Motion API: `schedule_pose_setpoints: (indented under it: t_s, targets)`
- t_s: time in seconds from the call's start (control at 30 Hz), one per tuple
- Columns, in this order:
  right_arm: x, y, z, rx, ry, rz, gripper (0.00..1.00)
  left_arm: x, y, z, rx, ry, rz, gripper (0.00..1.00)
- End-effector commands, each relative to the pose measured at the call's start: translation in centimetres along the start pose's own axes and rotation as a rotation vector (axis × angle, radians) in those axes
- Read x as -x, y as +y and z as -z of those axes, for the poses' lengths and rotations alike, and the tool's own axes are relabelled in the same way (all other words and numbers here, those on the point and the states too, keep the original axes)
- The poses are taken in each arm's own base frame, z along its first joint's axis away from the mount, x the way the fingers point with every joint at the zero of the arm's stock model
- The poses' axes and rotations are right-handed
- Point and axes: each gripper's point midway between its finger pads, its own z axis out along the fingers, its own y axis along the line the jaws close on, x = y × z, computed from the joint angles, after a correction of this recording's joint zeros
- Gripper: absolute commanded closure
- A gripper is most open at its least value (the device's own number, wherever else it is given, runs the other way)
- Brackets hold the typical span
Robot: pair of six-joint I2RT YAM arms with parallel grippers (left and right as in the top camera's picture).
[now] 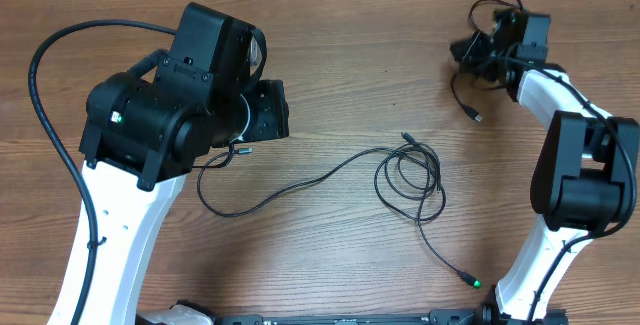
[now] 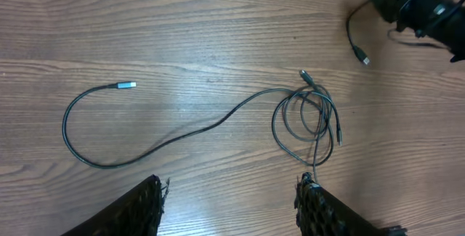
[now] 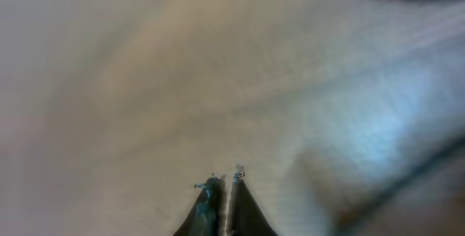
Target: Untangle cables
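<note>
While the left gripper (image 2: 231, 191) was spread wide and empty and the right gripper (image 3: 224, 178) was pinched together, hold unclear, the cables (image 1: 410, 177), coiled centre-right, were judged light and limp, best taken near a plug (image 1: 404, 137).

The table (image 1: 340, 55) is seen in warm brown wood, streaked with a fine darker grain. The cables (image 1: 330, 168) are shown in black to dark grey; one is tipped with a silver plug (image 2: 127, 85), another with a green-lit end (image 1: 476, 283). The left arm (image 1: 120, 215) and right arm (image 1: 548, 90) are finished in white links and black housings. A black cross-hatched texture is borne by the fingers (image 2: 142, 207) of the left gripper (image 2: 231, 189).
</note>
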Motion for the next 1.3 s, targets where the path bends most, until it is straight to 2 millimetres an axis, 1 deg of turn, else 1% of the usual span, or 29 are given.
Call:
schedule_pose_setpoints:
  t_s: [0.0, 0.03, 0.07, 0.1, 0.13, 0.2, 0.27, 0.3, 0.4, 0.57, 0.7, 0.8, 0.83, 0.9, 0.93, 1.0, 1.1, 1.2, 1.27]
  targets:
    - [3.6, 1.4, 0.7, 0.017, -0.080, -0.074, 0.65, 0.4, -0.2, 0.1, -0.010, -0.008, -0.013, 0.39]
    - [4.2, 0.6, 0.9, -0.029, -0.104, -0.082, 0.58, 0.4, -0.2, 0.1, -0.010, -0.007, -0.013, 0.39]
    - [4.7, -0.7, 1.2, -0.098, -0.130, -0.094, 0.45, 0.4, -0.2, 0.1, -0.009, -0.007, -0.013, 0.39]
    - [5.0, -2.1, 1.5, -0.164, -0.152, -0.107, 0.36, 0.3, -0.2, 0.1, -0.009, -0.006, -0.013, 0.39]
    - [5.1, -3.4, 1.9, -0.227, -0.169, -0.118, 0.35, 0.3, -0.2, 0.1, -0.008, -0.005, -0.013, 0.39]
    - [5.0, -6.2, 2.7, -0.363, -0.190, -0.142, 0.35, 0.3, -0.2, 0.1, -0.008, -0.004, -0.013, 0.39]
    - [4.7, -7.9, 3.1, -0.438, -0.193, -0.154, 0.35, 0.3, -0.2, 0.1, -0.008, -0.004, -0.013, 0.39]
    - [4.4, -8.4, 3.0, -0.451, -0.186, -0.159, 0.36, 0.3, -0.2, 0.1, -0.008, -0.004, -0.012, 0.39]
    - [3.6, -9.3, 2.2, -0.462, -0.165, -0.167, 0.36, 0.4, -0.3, 0.1, -0.011, -0.009, -0.013, 0.40]
    - [2.2, -9.6, 0.1, -0.422, -0.122, -0.175, 0.36, 0.5, -0.3, 0.1, -0.014, -0.014, -0.013, 0.40]
    - [1.6, -10.3, -0.4, -0.427, -0.116, -0.211, 0.36, 0.6, -0.4, 0.1, -0.016, -0.017, -0.013, 0.40]
    - [1.4, -10.5, -0.8, -0.423, -0.120, -0.237, 0.42, 0.7, -0.4, 0.1, -0.018, -0.020, -0.013, 0.40]
    - [1.4, -10.3, -1.0, -0.409, -0.117, -0.235, 0.46, 0.7, -0.4, 0.1, -0.018, -0.021, -0.013, 0.40]
    - [1.3, -9.8, -1.7, -0.361, -0.107, -0.233, 0.51, 0.7, -0.4, 0.1, -0.018, -0.022, -0.013, 0.40]
    - [1.1, -9.3, -2.3, -0.319, -0.095, -0.231, 0.56, 0.7, -0.4, 0.1, -0.019, -0.023, -0.013, 0.39]
    - [1.0, -8.8, -2.8, -0.287, -0.086, -0.228, 0.61, 0.8, -0.5, 0.1, -0.019, -0.023, -0.014, 0.40]
    - [1.0, -8.5, -3.1, -0.280, -0.096, -0.239, 0.75, 0.8, -0.5, 0.1, -0.019, -0.023, -0.014, 0.39]
    - [1.5, -7.2, -3.4, -0.224, -0.104, -0.221, 0.87, 0.8, -0.4, 0.1, -0.019, -0.024, -0.013, 0.39]
    - [2.0, -5.6, -3.6, -0.148, -0.096, -0.208, 0.94, 0.8, -0.4, 0.1, -0.019, -0.024, -0.013, 0.39]
